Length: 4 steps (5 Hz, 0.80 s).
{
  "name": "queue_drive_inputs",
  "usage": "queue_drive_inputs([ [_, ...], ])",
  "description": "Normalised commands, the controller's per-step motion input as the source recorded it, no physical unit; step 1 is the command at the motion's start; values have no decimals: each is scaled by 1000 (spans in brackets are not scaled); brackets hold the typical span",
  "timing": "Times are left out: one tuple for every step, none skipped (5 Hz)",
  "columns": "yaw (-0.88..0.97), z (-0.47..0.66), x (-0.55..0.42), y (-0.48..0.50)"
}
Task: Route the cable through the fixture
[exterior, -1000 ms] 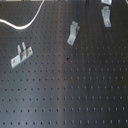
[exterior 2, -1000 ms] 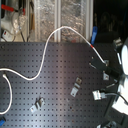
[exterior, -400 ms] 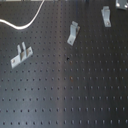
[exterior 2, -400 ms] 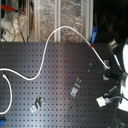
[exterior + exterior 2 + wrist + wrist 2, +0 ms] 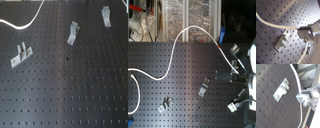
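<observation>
**Inspector:** Start with the cable (image 5: 175,47). Where does it lie?

**Onlooker:** In the second exterior view it curls across the black perforated board (image 5: 183,100) from the second exterior view's left edge, rises over the board's far rim, arcs back down and ends near the gripper (image 5: 230,76) at the second exterior view's right. A short red mark shows on it close to that end. In the first exterior view a loop of it (image 5: 25,22) shows at the upper left corner, well apart from the brackets, and a short piece at the upper right corner.

**Inspector:** Is it through any bracket?

**Onlooker:** Not that I can see. In the first wrist view the cable (image 5: 273,24) passes just beside one metal bracket (image 5: 282,42), above it, not inside it. In the second wrist view it (image 5: 297,84) runs along the board's edge, apart from the bracket (image 5: 281,89).

**Inspector:** The jaws?

**Onlooker:** Narrow, closed on the cable; in the first wrist view the cord enters the gripper (image 5: 302,29) at its tip.

**Inspector:** Other fittings?

**Onlooker:** The first exterior view shows three brackets bolted to the board (image 5: 70,90): a left bracket (image 5: 20,55), a middle bracket (image 5: 73,33) and a right bracket (image 5: 105,15). All stand clear of each other. Shelving (image 5: 188,17) with clutter sits behind the board in the second exterior view.
</observation>
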Motion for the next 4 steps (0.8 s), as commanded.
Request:
queue_drive_inputs([
  [-999, 203, 2, -2],
  [0, 0, -2, 23],
  [-146, 489, -94, 78],
  [-154, 542, -164, 26],
])
